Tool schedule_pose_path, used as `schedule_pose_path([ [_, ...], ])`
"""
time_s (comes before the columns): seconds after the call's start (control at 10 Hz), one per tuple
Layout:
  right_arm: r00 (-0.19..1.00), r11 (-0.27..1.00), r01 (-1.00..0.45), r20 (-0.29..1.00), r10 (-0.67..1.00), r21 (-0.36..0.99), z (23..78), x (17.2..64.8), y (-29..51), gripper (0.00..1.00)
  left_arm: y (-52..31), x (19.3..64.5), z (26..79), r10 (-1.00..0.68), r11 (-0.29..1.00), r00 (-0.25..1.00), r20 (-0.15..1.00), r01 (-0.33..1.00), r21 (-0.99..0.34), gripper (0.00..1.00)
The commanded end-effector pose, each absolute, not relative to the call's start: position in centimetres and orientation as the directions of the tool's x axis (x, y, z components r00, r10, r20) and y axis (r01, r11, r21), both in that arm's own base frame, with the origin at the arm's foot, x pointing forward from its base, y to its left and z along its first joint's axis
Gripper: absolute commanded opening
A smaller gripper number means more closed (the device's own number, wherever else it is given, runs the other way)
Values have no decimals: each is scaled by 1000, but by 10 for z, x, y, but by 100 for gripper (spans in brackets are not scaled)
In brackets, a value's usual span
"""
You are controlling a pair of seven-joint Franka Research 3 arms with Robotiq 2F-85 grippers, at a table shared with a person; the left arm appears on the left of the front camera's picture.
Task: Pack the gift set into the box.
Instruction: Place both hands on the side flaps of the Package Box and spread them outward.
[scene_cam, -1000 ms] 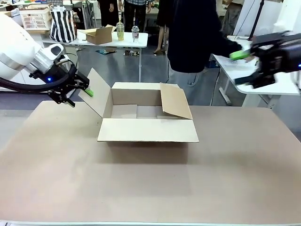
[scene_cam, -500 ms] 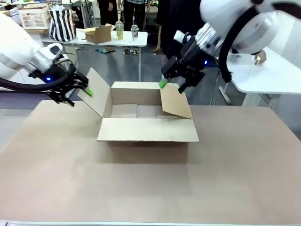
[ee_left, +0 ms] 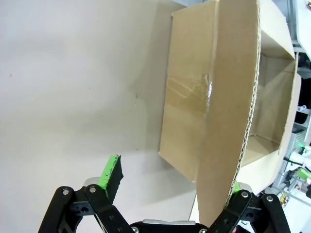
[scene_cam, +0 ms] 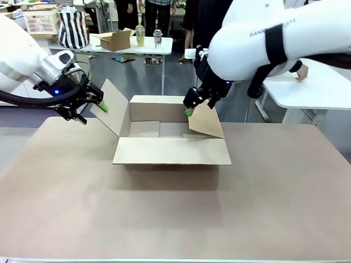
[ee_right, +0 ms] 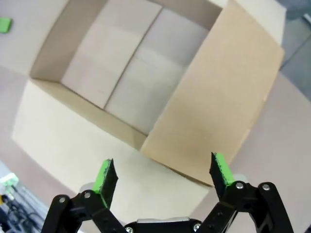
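The box stands open in the middle of the table, and its inside is bare cardboard. Its left flap stands up and outward; its right flap leans in over the opening. My left gripper is open at the left flap's outer edge. In the left wrist view that flap runs between the open fingers, close to the right one. My right gripper hovers open at the right flap's back corner, above the flap. The gift set is out of view.
The brown tabletop spreads wide in front of the box. A white side table stands at the right with a person's hand on it. Behind, another table holds a small carton and two cups.
My right arm has swung in from the far right and dropped to the box's right flap. The left gripper has stayed at the left flap.
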State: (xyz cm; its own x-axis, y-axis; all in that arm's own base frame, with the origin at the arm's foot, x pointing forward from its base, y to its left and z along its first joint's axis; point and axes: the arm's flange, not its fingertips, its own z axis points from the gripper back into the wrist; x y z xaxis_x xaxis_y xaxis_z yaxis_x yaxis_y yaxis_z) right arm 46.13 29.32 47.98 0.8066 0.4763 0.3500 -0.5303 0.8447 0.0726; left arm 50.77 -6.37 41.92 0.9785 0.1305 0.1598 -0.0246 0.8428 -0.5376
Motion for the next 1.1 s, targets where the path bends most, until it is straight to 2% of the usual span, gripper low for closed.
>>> schedule_pose_path([
  [0.0, 791, 836, -547, 351, 502, 37, 480, 460, 293, 100, -64, 506, 421, 142, 848, 977, 160, -36, -529, 100],
  [0.1, 863, 871, -491, 122, 490, -22, 476, 464, 312, 100, -64, 506, 421, 142, 848, 977, 160, -36, -529, 100],
  [0.2, 914, 912, -394, 60, 402, -110, 483, 475, 332, 100, -64, 506, 421, 142, 848, 977, 160, -36, -529, 100],
  [0.3, 903, 902, -417, 61, 425, -114, 488, 489, 345, 100, -64, 506, 421, 142, 848, 977, 160, -36, -529, 100],
  [0.5, 962, 968, -242, 115, 248, -65, 491, 518, 362, 100, -64, 506, 421, 142, 848, 977, 160, -36, -529, 100],
  [0.6, 967, 980, -177, 170, 191, -92, 484, 529, 367, 100, -64, 506, 421, 142, 848, 977, 160, -36, -529, 100],
  [0.7, 956, 978, -170, 219, 194, -122, 470, 537, 371, 100, -64, 506, 421, 142, 848, 977, 160, -36, -529, 100],
  [1.0, 970, 949, -110, 176, 167, -294, 426, 550, 380, 100, -64, 506, 421, 142, 848, 977, 160, -36, -529, 100],
])
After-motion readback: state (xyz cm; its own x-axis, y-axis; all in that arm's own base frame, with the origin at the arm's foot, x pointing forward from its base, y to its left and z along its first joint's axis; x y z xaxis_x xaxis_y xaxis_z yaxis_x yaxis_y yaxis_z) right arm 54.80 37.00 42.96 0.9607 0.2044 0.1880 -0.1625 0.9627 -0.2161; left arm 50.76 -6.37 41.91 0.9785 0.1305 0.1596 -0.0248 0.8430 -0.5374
